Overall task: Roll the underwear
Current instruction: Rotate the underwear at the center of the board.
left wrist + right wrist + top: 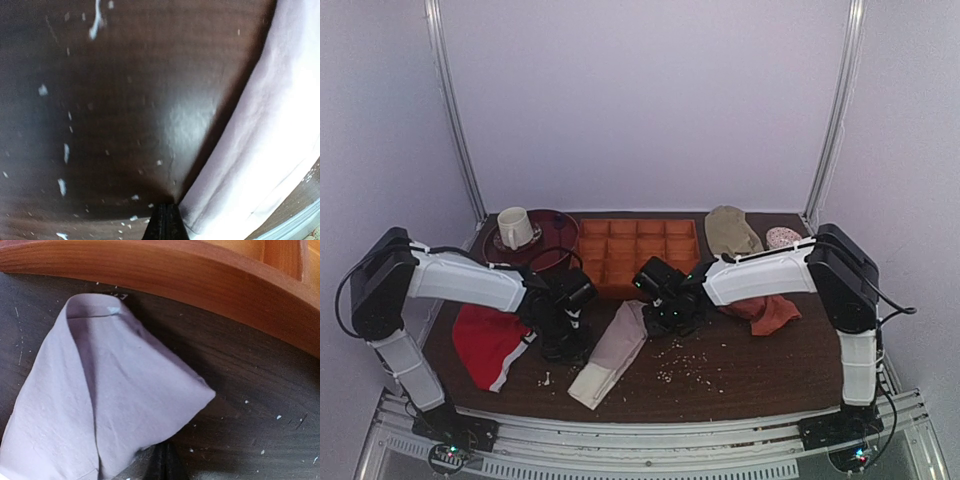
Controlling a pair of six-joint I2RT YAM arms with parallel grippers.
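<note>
Right hand (165, 462) closed, maybe pinching underwear (90, 390) edge, contact hidden overhead

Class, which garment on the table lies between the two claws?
The pinkish-beige cloth briefs, folded long; the red garment lies left, the rust garment right.

Left of underwear (613, 352): left pincer (166, 220), red garment (485, 345) crowd.
Behind: tray (200, 285) wall close.
Right: open desk (760, 375), crumbs (685, 362).

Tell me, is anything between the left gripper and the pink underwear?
Nothing visible is. The shut left gripper sits low over the dark brown wooden table, right beside the edge of the pinkish-beige soft cloth underwear.
</note>
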